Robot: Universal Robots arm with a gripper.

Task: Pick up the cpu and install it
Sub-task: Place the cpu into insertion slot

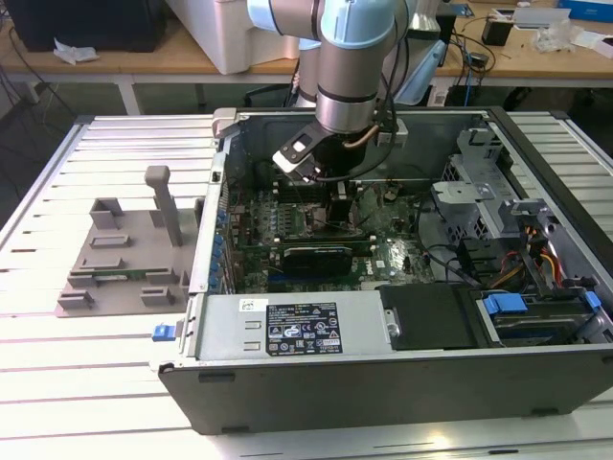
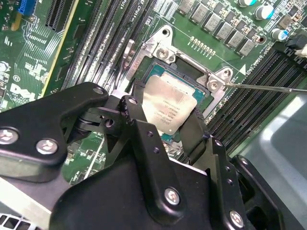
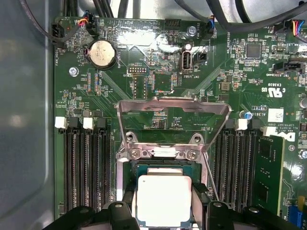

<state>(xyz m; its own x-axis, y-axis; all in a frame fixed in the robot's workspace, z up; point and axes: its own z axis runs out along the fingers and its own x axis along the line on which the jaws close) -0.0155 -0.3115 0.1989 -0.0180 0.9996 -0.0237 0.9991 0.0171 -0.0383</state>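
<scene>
Arm reaches down into open computer case lying on slatted table, with the gripper low over the green motherboard, about mid-case. In both wrist views the gripper is set narrow, black fingers pinched in against two opposite edges of the cpu. It is holding the cpu, one finger on each side. The cpu sits directly between the fingertips, silvery top facing up, flat or close to flat. It lies within the outline of the socket; green substrate and dark socket edge show around it. Cannot tell whether it is fully seated or just above the socket floor. In the first wrist view the metal load plate stands open, hinged up off the socket on the side away from the gripper, hinge screws just beyond the cpu's far edge. A thin retention lever runs beside the socket, unlatched. Memory slots flank the socket on both sides. Coin battery is well apart, further up the board. Grey fixture block sits on the table outside the case, on the exterior view's left, well away from the gripper.
</scene>
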